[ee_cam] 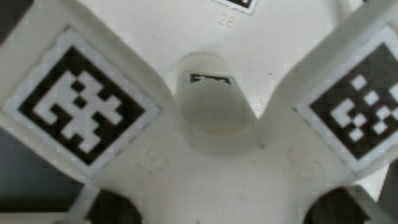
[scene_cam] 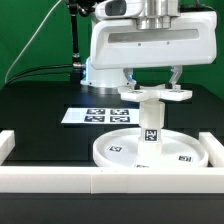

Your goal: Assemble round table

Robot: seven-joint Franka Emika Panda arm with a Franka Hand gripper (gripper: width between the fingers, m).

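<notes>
1. Since the gripper (scene_cam: 153, 86) has its fingers closed on the base (scene_cam: 153, 96), one at each side as far as we can tell, we judge the step to be seating and turning the base onto the leg (scene_cam: 150, 122).
2. We note where things stand. The leg is upright at the middle of the disc (scene_cam: 112, 152). The disc lies flat on the surface (scene_cam: 40, 110) just behind the rail (scene_cam: 60, 182). The base sits level across the leg's top.
3. We keep the base level and centred over the leg. In the wrist view the base (ee_cam: 80, 100) spreads its tagged arms evenly to both sides, which suggests we are centred.
4. We press down only lightly while turning, so the joint catches instead of jamming.
5. We watch the disc: if it turns with the leg, nothing tightens.
6. We regrip when the wrist runs out of turn, opening only enough to clear the base.
7. We lift off straight upward, so the leg is not tipped.
</notes>
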